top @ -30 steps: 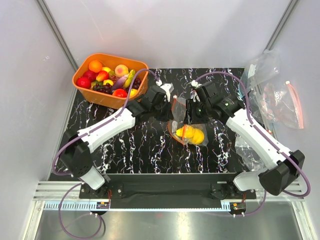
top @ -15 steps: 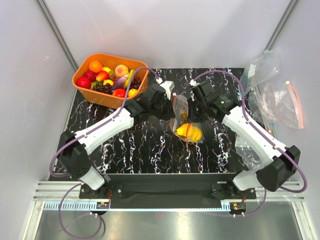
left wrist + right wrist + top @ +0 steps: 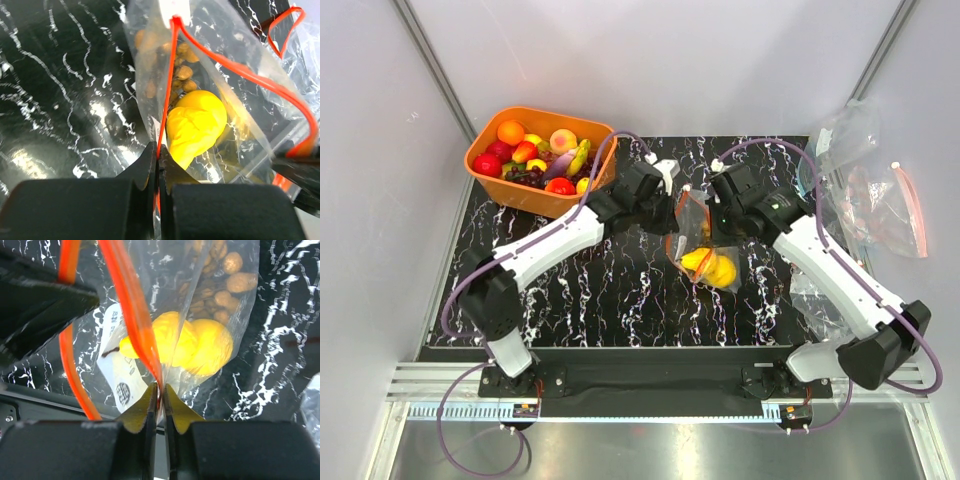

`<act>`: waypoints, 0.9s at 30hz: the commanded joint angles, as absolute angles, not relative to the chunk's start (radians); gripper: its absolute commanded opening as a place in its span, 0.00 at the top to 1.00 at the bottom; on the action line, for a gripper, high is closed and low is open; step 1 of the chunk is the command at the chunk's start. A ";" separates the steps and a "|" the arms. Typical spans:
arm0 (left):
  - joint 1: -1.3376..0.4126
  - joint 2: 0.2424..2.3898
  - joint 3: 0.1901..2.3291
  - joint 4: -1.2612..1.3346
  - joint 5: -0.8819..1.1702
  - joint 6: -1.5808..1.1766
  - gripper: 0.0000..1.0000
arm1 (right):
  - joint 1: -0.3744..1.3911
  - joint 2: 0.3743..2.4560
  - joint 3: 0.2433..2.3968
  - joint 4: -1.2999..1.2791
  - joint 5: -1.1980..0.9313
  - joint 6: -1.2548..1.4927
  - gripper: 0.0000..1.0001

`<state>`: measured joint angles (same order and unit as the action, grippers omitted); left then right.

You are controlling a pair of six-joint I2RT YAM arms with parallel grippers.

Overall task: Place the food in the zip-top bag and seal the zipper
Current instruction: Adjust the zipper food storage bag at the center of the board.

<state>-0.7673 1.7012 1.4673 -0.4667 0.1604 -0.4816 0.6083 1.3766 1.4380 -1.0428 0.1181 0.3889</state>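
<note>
Left gripper (image 3: 156, 156): your jaws are pinched tight on the zipper (image 3: 128, 305).
Right gripper (image 3: 160, 390): yours clamps the same strip.
Zip-top bag (image 3: 701, 243): held between both, mouth gaping, over the table (image 3: 590, 290).
Food (image 3: 196, 122): yellow pieces inside.

A black tabletop (image 3: 590, 290) veined with white, marble-like streaks fills the middle of the scene. Its glossy finish throws back soft bright patches of overhead light in the wrist views. Plain white panels close it in: a back wall (image 3: 650, 60), a left wall (image 3: 370, 200) and a right wall (image 3: 930, 120). Slanting aluminium posts mark the left corner (image 3: 430, 55) and the right corner (image 3: 885, 45). A ribbed aluminium rail (image 3: 430, 385) runs along the near edge, and below it lies a dull grey metal surface (image 3: 650, 450). The lighting is even and shadows are faint.
</note>
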 commanded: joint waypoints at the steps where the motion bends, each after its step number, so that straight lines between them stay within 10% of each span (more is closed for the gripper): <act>1: -0.765 1.727 1.534 -0.422 0.225 -0.462 1.00 | 0.617 1.309 1.483 -1.081 0.170 0.382 0.85; 11: -0.684 1.611 1.516 -0.448 0.143 -0.402 0.25 | 0.617 1.350 1.437 -0.997 0.196 0.373 0.96; 18: -0.532 1.505 1.503 -0.521 0.076 -0.380 0.03 | 0.617 1.391 1.434 -0.968 0.222 0.354 1.00; 27: -0.250 1.626 1.794 -0.763 -0.133 -0.298 0.01 | 0.615 1.399 1.439 -0.957 0.215 0.351 1.00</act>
